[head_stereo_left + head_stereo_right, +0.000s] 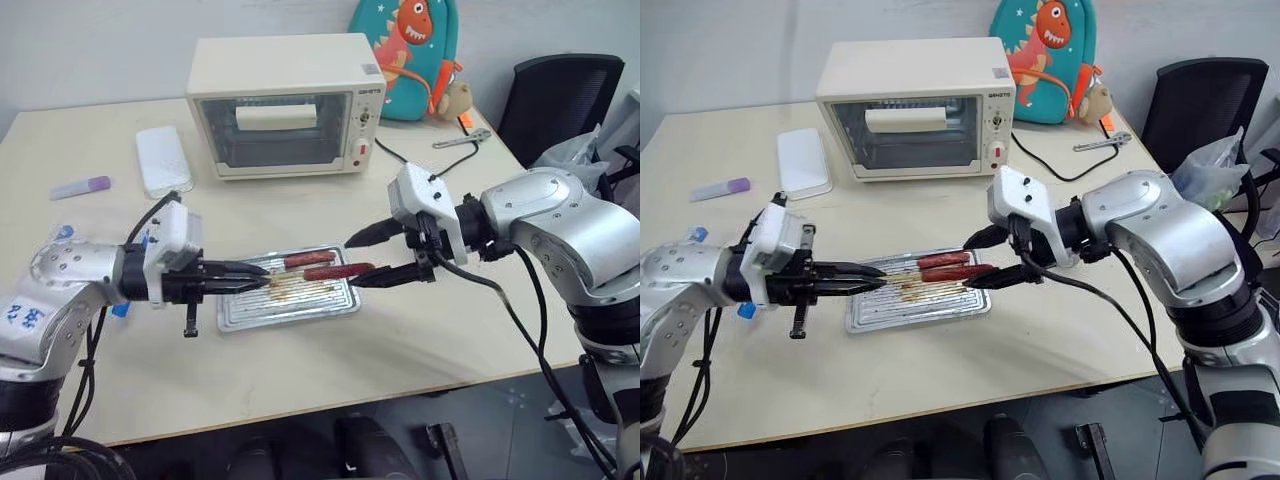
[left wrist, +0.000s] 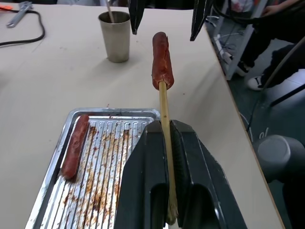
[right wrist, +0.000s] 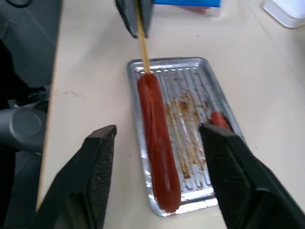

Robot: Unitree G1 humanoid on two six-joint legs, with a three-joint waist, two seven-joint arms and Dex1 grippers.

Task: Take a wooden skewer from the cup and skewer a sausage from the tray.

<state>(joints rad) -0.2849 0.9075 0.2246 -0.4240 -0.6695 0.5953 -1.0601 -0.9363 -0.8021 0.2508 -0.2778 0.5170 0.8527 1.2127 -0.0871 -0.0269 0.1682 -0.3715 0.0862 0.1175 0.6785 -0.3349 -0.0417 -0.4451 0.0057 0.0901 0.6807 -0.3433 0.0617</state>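
Note:
My left gripper (image 1: 262,278) is shut on the wooden skewer (image 2: 163,102), which runs out between its fingers. A reddish-brown sausage (image 2: 162,59) is impaled on the skewer's far end and hangs just above the tray (image 1: 290,310). My right gripper (image 1: 354,262) is open, one finger on each side of that sausage's free end and apart from it. A second sausage (image 2: 76,145) lies along one side of the greasy tray. The grey cup (image 2: 115,36) stands on the table beyond the tray, with a thin stick inside.
A cream toaster oven (image 1: 285,105) stands behind the tray, with a white box (image 1: 162,158) and a purple-capped tube (image 1: 82,187) to its left. A dinosaur backpack (image 1: 405,50), a wrench (image 1: 462,139) and a black chair (image 1: 560,95) are at the far right.

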